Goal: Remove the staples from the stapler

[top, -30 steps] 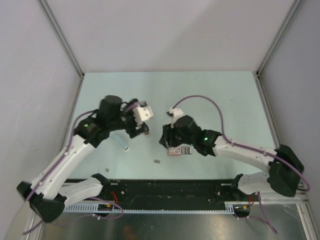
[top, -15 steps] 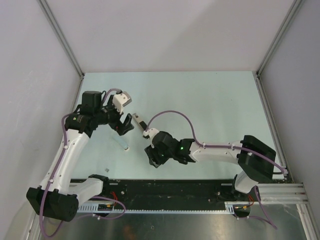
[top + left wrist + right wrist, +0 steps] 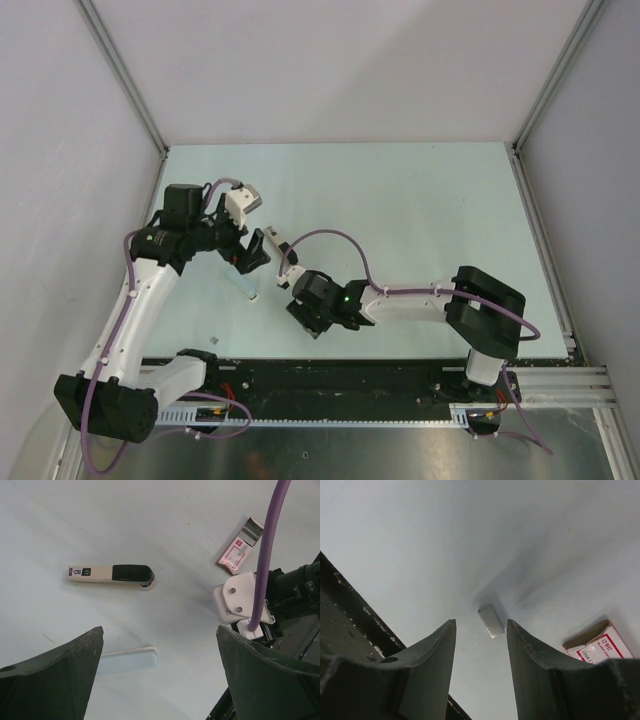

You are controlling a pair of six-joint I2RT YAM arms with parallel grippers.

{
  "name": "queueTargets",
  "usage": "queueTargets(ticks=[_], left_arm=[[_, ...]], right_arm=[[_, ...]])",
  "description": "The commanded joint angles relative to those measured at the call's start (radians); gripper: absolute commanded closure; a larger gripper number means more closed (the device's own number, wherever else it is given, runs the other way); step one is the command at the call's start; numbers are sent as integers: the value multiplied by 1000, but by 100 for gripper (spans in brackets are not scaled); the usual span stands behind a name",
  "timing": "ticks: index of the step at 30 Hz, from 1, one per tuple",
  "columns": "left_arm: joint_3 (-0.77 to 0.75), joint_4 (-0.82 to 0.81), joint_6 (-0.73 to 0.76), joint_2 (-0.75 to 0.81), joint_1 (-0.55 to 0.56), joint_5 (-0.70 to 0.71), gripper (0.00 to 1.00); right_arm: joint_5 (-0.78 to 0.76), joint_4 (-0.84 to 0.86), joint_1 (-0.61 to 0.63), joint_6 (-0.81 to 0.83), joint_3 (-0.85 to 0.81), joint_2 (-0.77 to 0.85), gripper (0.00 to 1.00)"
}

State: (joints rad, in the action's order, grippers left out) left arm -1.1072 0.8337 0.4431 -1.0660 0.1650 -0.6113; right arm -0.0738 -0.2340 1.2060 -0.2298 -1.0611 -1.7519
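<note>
– Right gripper (image 3: 481, 628)?
– Jaws partly apart, empty, over the staples (image 3: 491, 621), which lie flat on the table (image 3: 420, 530) between the tips, a touch toward one o'clock.
– Handling?
– Probably light, thin, brittle, slippery: pinch the strip's long edges softly.
– Left gripper (image 3: 160, 630)?
– Spread wide, holding nothing; the stapler (image 3: 111, 574) lies at eleven o'clock, well apart.

On table (image 3: 420, 530), staples (image 3: 491, 621) near box (image 3: 595, 642)

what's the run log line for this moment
left gripper: open, empty | right gripper: open, framing staples, not gripping | staples: loose strip, outside stapler | stapler: lying flat, untouched
</note>
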Motion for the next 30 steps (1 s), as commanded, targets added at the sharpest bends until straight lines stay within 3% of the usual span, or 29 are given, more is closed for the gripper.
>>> queueTargets(ticks=[1, 22, 30], left_arm=[[8, 3, -26, 4, -11, -45, 1], [34, 3, -20, 17, -12, -43, 1], [42, 4, -18, 22, -12, -49, 1]], right_arm=[[-43, -14, 8, 33, -39, -12, 51], [-29, -21, 9, 38, -40, -61, 70], [-34, -20, 9, 34, -40, -59, 85]])
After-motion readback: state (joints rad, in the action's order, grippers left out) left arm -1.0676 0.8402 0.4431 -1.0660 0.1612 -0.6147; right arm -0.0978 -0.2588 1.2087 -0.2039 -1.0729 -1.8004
